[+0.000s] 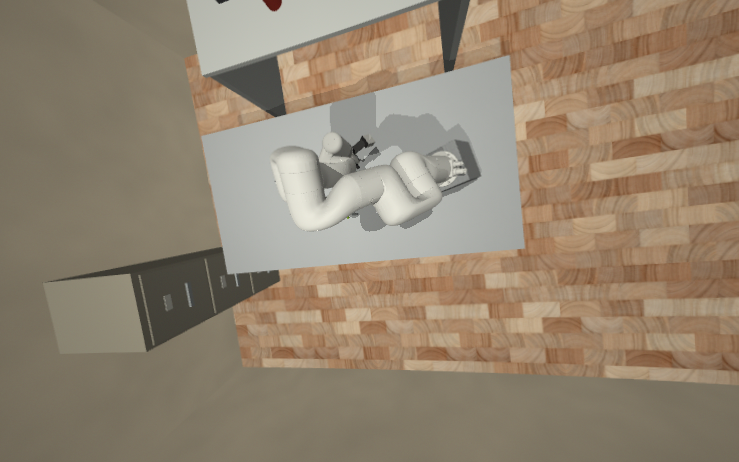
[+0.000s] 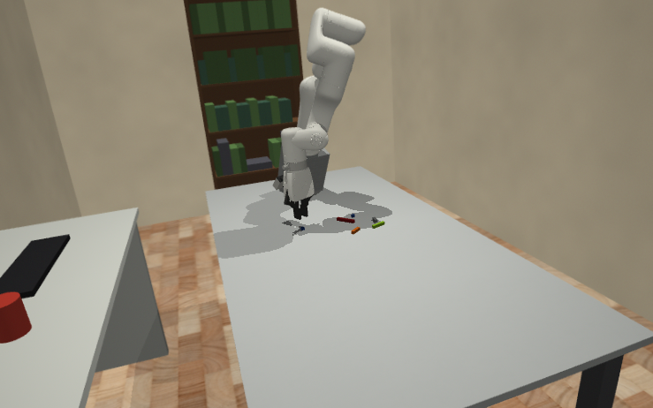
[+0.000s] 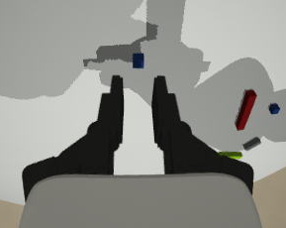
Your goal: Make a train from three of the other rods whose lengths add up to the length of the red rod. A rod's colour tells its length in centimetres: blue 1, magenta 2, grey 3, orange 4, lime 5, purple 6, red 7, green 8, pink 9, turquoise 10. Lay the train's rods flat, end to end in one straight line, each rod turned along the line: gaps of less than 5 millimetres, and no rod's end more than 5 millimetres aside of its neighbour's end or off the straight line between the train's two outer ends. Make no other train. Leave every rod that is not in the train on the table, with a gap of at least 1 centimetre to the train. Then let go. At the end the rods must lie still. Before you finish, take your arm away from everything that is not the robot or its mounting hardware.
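My gripper is open with nothing between its fingers, and it hangs a little above the grey table. A small blue rod lies on the table just beyond the fingertips. Off to the right lie the red rod, a second blue rod, a grey rod, a lime rod and an orange rod. In the overhead view the arm hides the rods.
The arm's base stands at the table's far edge, in front of a bookshelf. A second desk with a red cylinder stands to the left.
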Robot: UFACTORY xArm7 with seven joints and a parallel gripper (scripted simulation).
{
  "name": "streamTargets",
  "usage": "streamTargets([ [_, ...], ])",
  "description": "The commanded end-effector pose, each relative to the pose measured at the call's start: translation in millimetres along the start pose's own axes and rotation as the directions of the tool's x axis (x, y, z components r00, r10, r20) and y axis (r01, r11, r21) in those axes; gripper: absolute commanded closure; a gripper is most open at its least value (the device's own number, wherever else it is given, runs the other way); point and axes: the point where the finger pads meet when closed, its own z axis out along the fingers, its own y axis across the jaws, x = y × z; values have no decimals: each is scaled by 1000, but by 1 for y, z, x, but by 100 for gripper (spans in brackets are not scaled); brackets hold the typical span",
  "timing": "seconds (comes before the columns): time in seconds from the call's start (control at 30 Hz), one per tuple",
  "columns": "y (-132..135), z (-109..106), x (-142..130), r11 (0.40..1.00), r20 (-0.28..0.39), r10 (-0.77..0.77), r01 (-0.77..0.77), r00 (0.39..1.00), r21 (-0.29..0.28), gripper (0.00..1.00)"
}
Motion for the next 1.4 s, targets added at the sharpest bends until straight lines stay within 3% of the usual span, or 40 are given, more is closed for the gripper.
streamTargets([
  [0.0, -1, -25, -1, 1000, -4, 2, -2, 1000, -2, 76],
  [0.2, -1, -44, -1, 1000, -4, 2, -2, 1000, -2, 76],
  [0.4, -1, -46, -1, 1000, -4, 2, -2, 1000, -2, 76],
  [0.43, -1, -46, -1, 1000, -4, 2, -2, 1000, -2, 0],
  [1.17, -1, -46, -1, 1000, -3, 10, -10, 1000, -1, 0],
  [1.37, 3, -44, -10, 987, 13, 160, -161, 987, 8, 0],
])
